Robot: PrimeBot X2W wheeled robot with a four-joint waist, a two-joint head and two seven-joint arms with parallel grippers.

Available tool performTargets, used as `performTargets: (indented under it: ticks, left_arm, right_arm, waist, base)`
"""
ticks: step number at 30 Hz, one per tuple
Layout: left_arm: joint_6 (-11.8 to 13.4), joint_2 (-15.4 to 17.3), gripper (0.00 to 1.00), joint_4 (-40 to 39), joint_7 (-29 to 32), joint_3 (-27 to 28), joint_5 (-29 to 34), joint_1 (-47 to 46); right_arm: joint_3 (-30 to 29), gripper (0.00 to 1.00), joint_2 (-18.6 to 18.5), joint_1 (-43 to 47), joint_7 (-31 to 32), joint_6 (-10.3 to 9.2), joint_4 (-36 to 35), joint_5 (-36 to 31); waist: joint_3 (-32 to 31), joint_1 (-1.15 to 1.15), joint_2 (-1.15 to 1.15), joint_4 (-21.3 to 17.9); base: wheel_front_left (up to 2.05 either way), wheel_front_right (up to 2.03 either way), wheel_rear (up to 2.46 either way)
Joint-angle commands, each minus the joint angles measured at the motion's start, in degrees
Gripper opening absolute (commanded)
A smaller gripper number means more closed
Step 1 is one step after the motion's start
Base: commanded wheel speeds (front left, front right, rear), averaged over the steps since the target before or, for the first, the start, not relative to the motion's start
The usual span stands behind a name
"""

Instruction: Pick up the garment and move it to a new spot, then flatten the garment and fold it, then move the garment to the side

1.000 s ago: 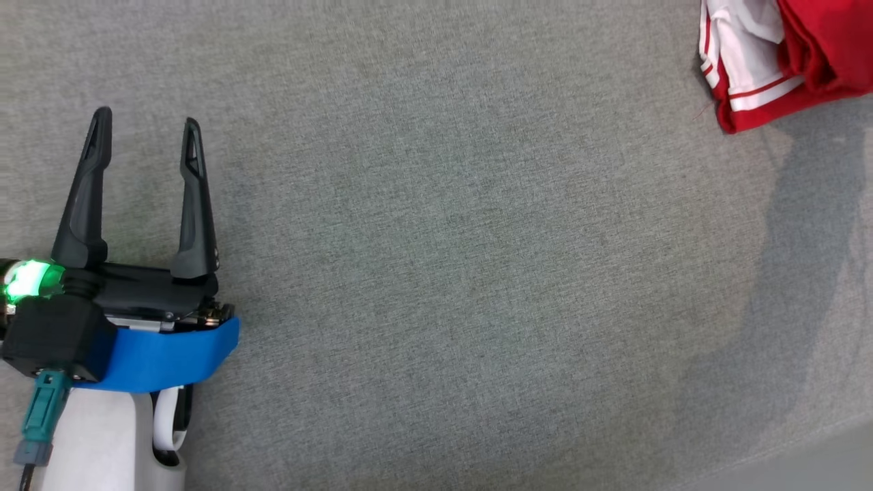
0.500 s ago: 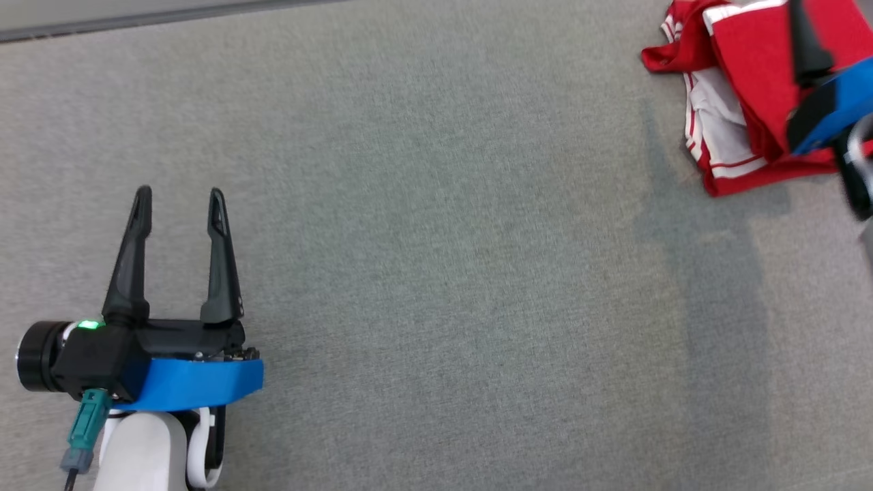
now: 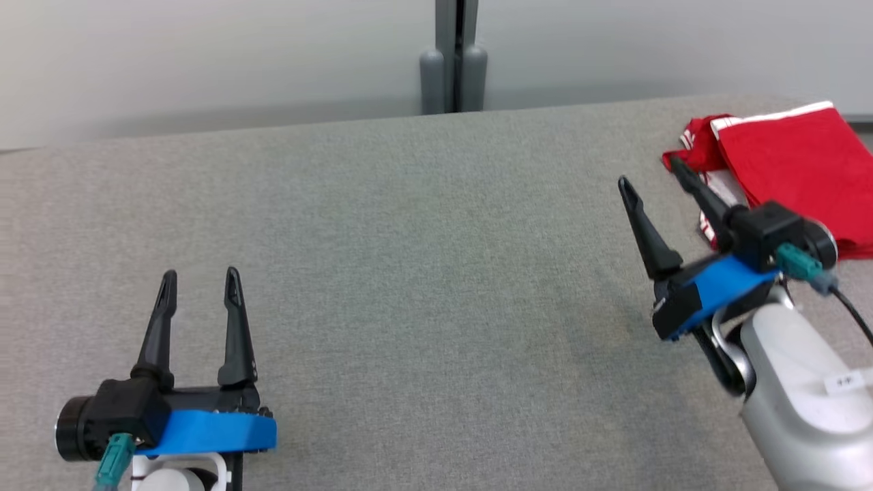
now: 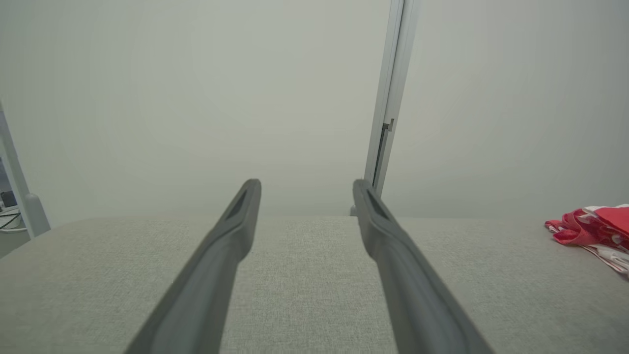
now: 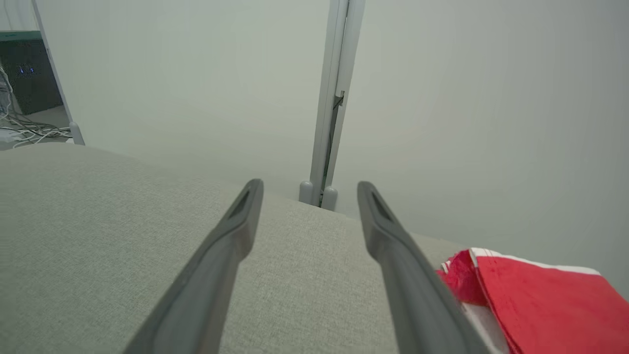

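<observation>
Left fingers [image 3: 236,327], spread and empty, hover over the grey surface [image 3: 436,273], well apart from the garment [image 3: 791,157]. Right fingers [image 3: 648,232], likewise spread, stand at the left edge of the folded red garment at far right. Earlier they overlay it; the camera has since tilted up.

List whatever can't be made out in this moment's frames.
- Red garment: the head view's right edge cuts it off, and the right gripper covers part of its left side.
- Its type: it lies folded, so shirt or shorts cannot be told.
- Left wrist view: the garment is small and cut by the right edge.
- Left gripper: its base is cut off by the head view's bottom edge.
</observation>
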Motion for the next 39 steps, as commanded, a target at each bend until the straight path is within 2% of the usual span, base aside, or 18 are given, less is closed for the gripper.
performTargets:
  ticks: [1,9,20,29,39]
  left_arm:
    - [-0.3,-0.3,1.00,0.7,-0.2,0.1,0.0,0.8]
    - [-0.2,-0.8,1.00,3.5,-0.2,0.3,-0.5,3.1]
    - [-0.3,-1.0,1.00,8.0,-0.2,1.4,-0.9,5.5]
    - [-0.8,-1.1,1.00,10.7,-0.2,2.5,-0.6,5.3]
    - [-1.0,-1.2,1.00,13.0,-0.2,2.6,0.3,3.5]
  right_arm:
    - [-1.2,1.00,0.3,3.3,-0.1,-0.01,-1.1,0.6]
    - [-7.6,1.00,1.1,15.4,-0.1,0.00,-5.4,0.0]
    - [-14.8,1.00,5.2,26.8,-0.1,0.00,-11.1,-3.7]
    - [-18.6,1.00,8.7,30.3,-0.1,0.00,-14.2,-5.9]
    - [-21.7,1.00,11.4,30.3,-0.1,0.00,-13.9,-7.6]
  waist:
    - [-1.3,0.01,0.02,0.4]
    - [-5.3,0.01,0.02,2.0]
    - [-9.6,0.01,0.02,1.5]
    - [-10.8,0.01,0.02,1.4]
    - [-10.6,0.01,0.02,1.2]
  base:
    - [0.00,0.00,0.00]
    - [0.00,0.00,0.00]
    - [0.00,0.00,0.00]
    - [0.00,0.00,0.00]
    - [0.00,0.00,0.00]
